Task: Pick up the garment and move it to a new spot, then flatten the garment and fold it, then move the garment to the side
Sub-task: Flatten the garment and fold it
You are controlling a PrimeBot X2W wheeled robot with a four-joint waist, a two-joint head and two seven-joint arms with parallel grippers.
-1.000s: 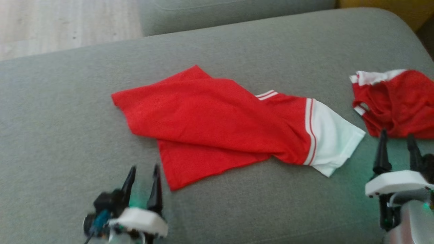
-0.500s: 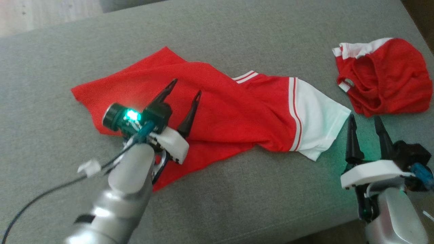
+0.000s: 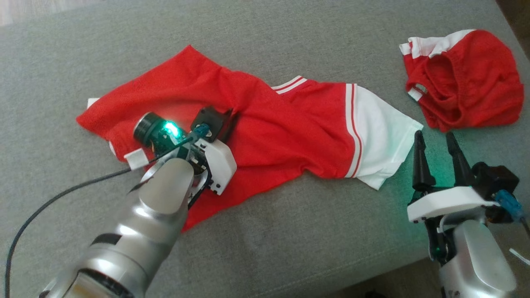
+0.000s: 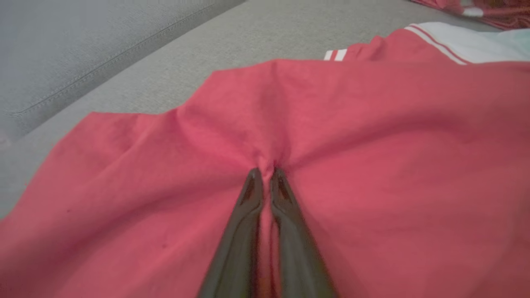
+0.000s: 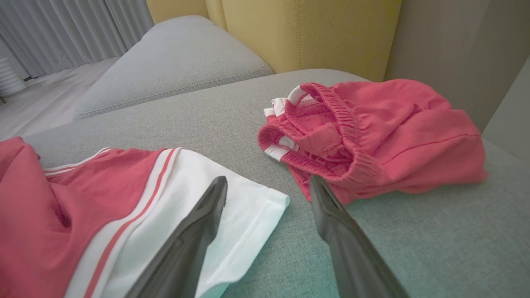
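Red garment (image 3: pixel 290 136) with a white panel and thin white stripes lies spread and rumpled across the middle of the head view, on the grey sofa cushion (image 3: pixel 290 248). Its white end points to the right of the frame and its red end reaches toward the upper left. The left gripper (image 3: pixel 230 118) comes in from the lower left on a silver forearm and meets the red cloth near the centre of the frame. In the left wrist view its two dark fingers (image 4: pixel 248 207) are pressed nearly together, pinching a small ridge of red fabric between their tips, and creases fan out from that point. The right gripper (image 3: pixel 432 138) sits at the lower right of the head view with its jaws spread wide and nothing between them. Its tips are just beside the garment's white hem. In the right wrist view one finger overlaps the white corner, but whether it touches the cloth cannot be told. A second red piece, bunched shorts (image 3: pixel 463 78) with an elastic waistband, lies at the upper right, apart from the garment
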